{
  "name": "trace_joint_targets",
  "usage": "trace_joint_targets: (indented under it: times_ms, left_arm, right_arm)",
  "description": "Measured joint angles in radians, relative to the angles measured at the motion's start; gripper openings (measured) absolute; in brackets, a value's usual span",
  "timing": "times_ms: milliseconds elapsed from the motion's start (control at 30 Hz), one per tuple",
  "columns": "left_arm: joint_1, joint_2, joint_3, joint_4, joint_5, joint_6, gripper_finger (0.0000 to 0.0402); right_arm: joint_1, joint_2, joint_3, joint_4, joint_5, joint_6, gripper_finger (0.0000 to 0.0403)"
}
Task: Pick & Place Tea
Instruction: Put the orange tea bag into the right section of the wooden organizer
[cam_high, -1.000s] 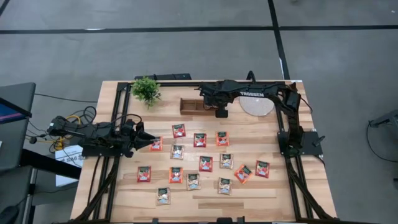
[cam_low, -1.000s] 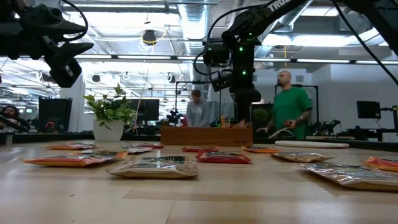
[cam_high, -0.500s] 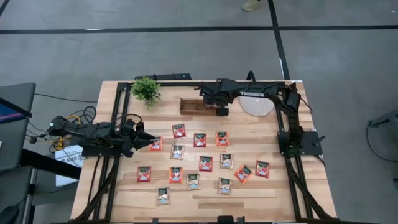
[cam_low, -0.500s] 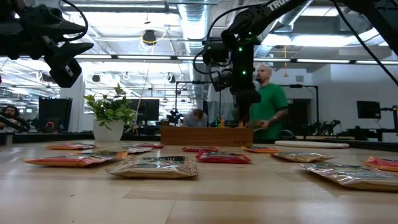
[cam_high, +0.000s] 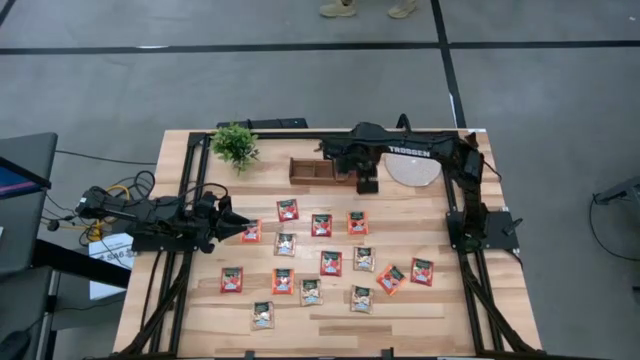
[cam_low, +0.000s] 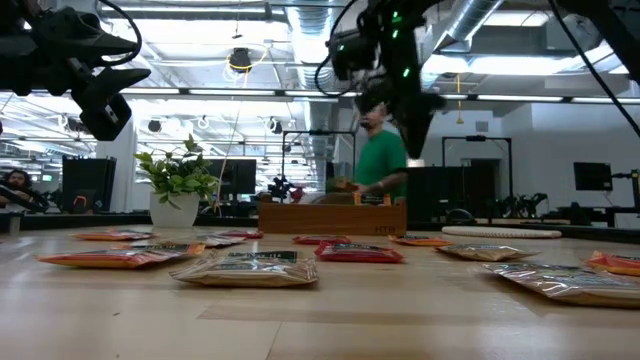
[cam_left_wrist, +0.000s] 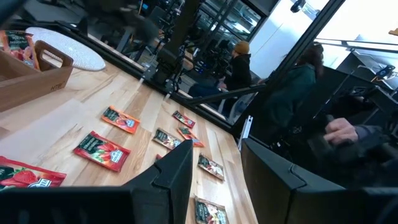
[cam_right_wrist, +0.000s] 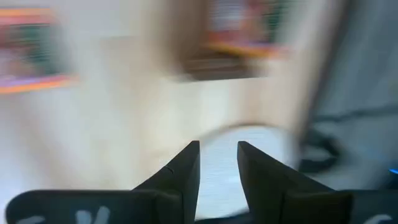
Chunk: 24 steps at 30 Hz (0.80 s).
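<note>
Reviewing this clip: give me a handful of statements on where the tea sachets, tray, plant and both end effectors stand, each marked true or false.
1. The small green potted plant stands at the table's far left corner. True.
2. The long brown wooden tray is empty. False: the left wrist view shows a sachet in it.
3. The right end effector holds a red sachet. False: its fingers are apart, nothing between them.
4. The left end effector hangs over the table's left side. True.

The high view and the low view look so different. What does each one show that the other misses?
Only the high view shows the grey floor and the round pale disc beside the right gripper. Only the low view shows the room behind, with a person in a green shirt. Both show the wooden tray, the potted plant, the scattered tea sachets and both arms.
</note>
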Motion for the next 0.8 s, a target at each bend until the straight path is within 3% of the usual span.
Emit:
trace_joint_targets:
  times_ms: [67, 133, 267, 467, 800]
  left_arm:
    - [0.000, 0.000, 0.000, 0.000, 0.000, 0.000, 0.0129]
    - [0.000, 0.000, 0.000, 0.000, 0.000, 0.000, 0.0129]
    - [0.000, 0.000, 0.000, 0.000, 0.000, 0.000, 0.0129]
    - [0.000, 0.000, 0.000, 0.000, 0.000, 0.000, 0.0129]
    - [0.000, 0.000, 0.000, 0.000, 0.003, -0.007, 0.0129]
  right_arm:
    - [0.023, -0.034, -0.027, -0.005, -0.161, 0.014, 0.0102]
    - [0.055, -0.065, -0.070, 0.017, -0.229, 0.041, 0.0102]
    - [0.126, -0.143, -0.205, 0.120, -0.234, 0.072, 0.0102]
    - [0.204, -0.220, -0.410, 0.407, -0.233, 0.110, 0.0102]
    - [0.190, -0.226, -0.562, 0.628, -0.232, 0.137, 0.0102]
